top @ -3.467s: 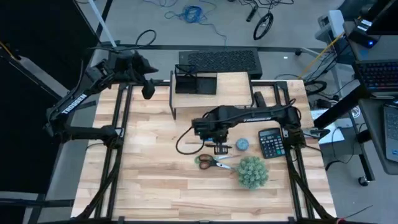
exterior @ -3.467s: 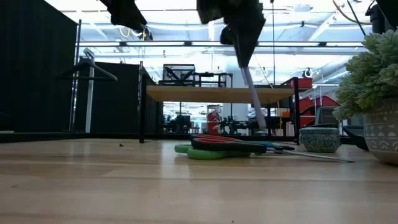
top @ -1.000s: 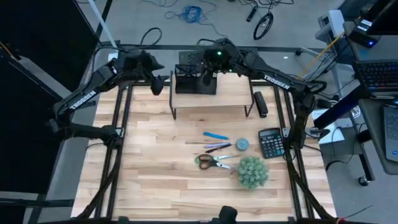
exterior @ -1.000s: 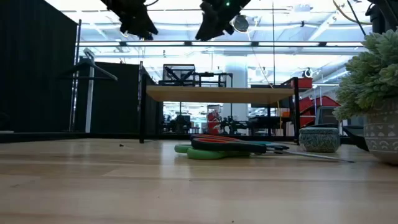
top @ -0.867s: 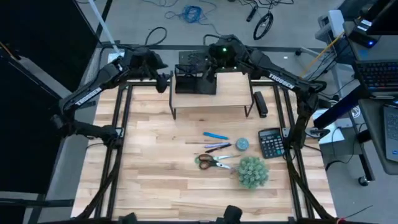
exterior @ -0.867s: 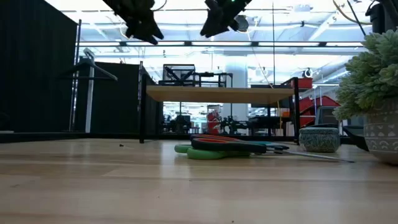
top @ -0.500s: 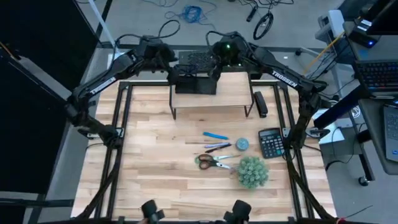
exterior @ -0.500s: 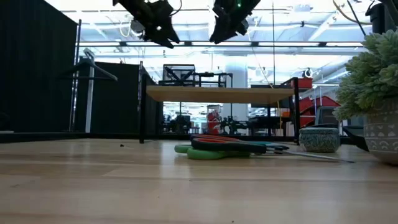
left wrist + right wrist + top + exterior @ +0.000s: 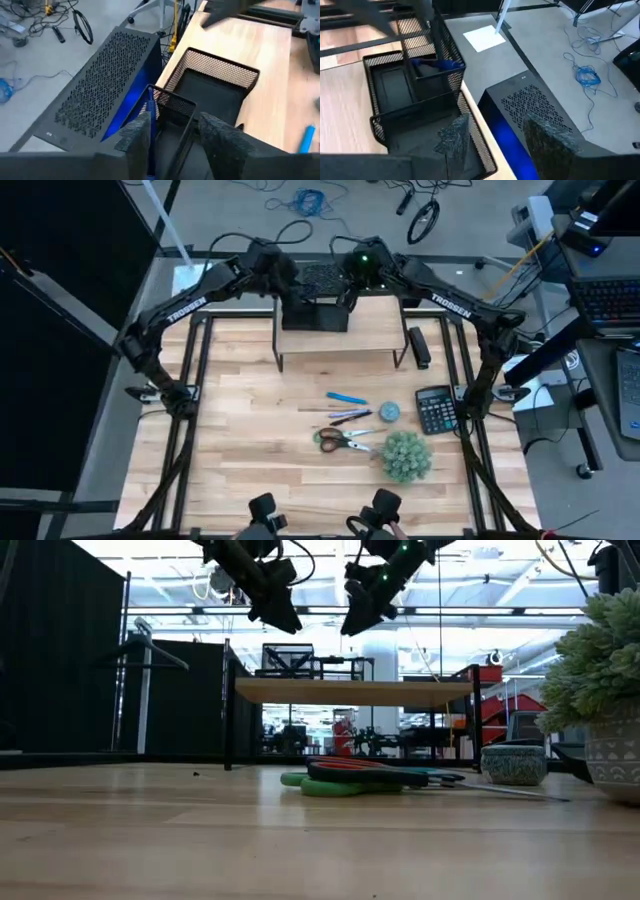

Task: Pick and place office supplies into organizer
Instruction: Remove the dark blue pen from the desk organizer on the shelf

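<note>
workshop floor and cables border the desk (image 9: 250, 430). high view: organizer (image 9: 313, 311) sits on riser shelf (image 9: 370, 330); scissors (image 9: 345, 441) remain on desk. wrist views: left pincer (image 9: 172, 132) and right pincer (image 9: 492, 130) are spread, empty, over organizer; collision risked.

The word "TROSSEN" stood in white letters along the left arm (image 9: 187, 302) in the high view. The same word stood on the right arm (image 9: 446, 304). No other text, number or sign could be read.
</note>
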